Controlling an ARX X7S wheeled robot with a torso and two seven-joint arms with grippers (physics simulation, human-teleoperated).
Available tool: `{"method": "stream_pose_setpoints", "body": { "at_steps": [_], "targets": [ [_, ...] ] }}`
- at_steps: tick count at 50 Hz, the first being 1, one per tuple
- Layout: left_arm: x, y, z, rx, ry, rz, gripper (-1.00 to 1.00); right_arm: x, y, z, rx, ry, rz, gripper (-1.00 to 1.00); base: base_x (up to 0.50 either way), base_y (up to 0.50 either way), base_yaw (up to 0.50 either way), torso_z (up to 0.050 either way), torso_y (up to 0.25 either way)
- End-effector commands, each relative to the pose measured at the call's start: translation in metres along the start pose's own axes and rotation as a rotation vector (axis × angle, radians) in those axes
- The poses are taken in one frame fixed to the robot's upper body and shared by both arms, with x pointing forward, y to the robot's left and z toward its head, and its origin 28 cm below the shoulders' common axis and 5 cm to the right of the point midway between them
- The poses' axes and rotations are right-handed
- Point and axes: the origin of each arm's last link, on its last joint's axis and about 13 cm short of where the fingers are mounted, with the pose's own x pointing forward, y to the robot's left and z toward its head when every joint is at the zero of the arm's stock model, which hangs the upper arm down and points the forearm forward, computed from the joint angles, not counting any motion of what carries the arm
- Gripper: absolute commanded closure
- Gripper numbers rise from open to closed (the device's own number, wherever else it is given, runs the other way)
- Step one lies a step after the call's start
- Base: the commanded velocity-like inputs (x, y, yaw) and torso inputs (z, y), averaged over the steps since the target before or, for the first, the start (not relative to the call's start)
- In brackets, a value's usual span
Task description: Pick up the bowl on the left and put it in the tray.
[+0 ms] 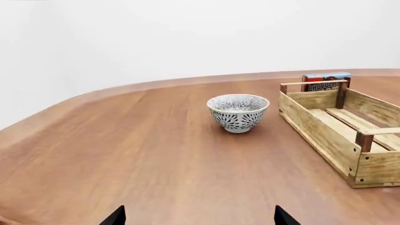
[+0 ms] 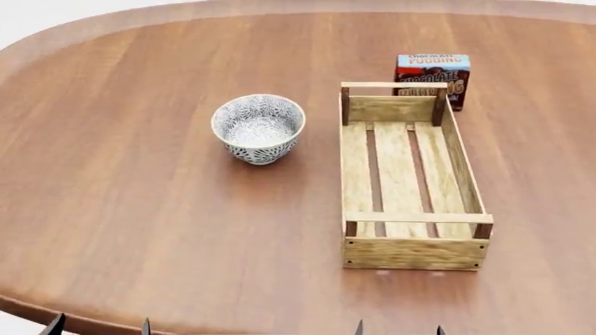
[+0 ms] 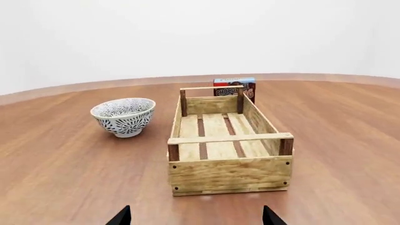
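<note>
Worktop (image 2: pixel 139 209): brown wood with lengthwise grain, rounded edge curving along the far side and the near left corner; it is carrying three items, all resting directly on its surface.

1. Bowl (image 2: pixel 258 128): round, deep, white with fine grey-blue floral pattern, sitting upright toward 11 o'clock of the worktop's centre, apart from the crate.
2. Tray (image 2: pixel 412 251): long light-wood crate with slatted bottom, low walls and dark corner posts, lying lengthwise at 3 o'clock of the bowl, its inside holding nothing.
3. Chocolate pudding box (image 2: pixel 432 73): small, standing upright at 12 o'clock of the tray, just behind its far right corner.
</note>
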Motion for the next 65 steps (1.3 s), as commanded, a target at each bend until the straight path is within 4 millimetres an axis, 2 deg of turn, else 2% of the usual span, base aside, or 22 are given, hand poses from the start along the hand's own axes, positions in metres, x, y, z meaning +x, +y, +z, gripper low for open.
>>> {"method": "stream_pose_setpoints", "body": {
  "at_steps": [1,16,27,65],
  "targets": [
    [-0.0008,-0.0004,-0.0003,0.007,-0.005,-0.008,-1.00,-0.0002,-0.0002,-0.0003,0.003,-0.001,-0.002,-1.00,0.00,0.50,0.00,0.000,0.000],
    [-0.0006,-0.0005,-0.0004,0.009,0.001,-0.008,-1.00,0.0000,0.0005,-0.0006,-0.003,0.007,0.011,-1.00,0.00,0.49,0.00,0.000,0.000],
    [0.0000,-0.0004,-0.0002,0.008,0.007,-0.008,-1.00,0.0002,0.0004,0.0008,-0.018,0.009,0.001,-1.00,0.02,0.00,0.00,0.000,0.000],
    [0.0001,0.0004,-0.0016,-0.002,-0.004,-0.011,-1.00,0.0002,0.0000,0.0014,-0.003,0.000,-0.001,-1.00,0.50,0.00,0.00,0.000,0.000]
  ]
}}
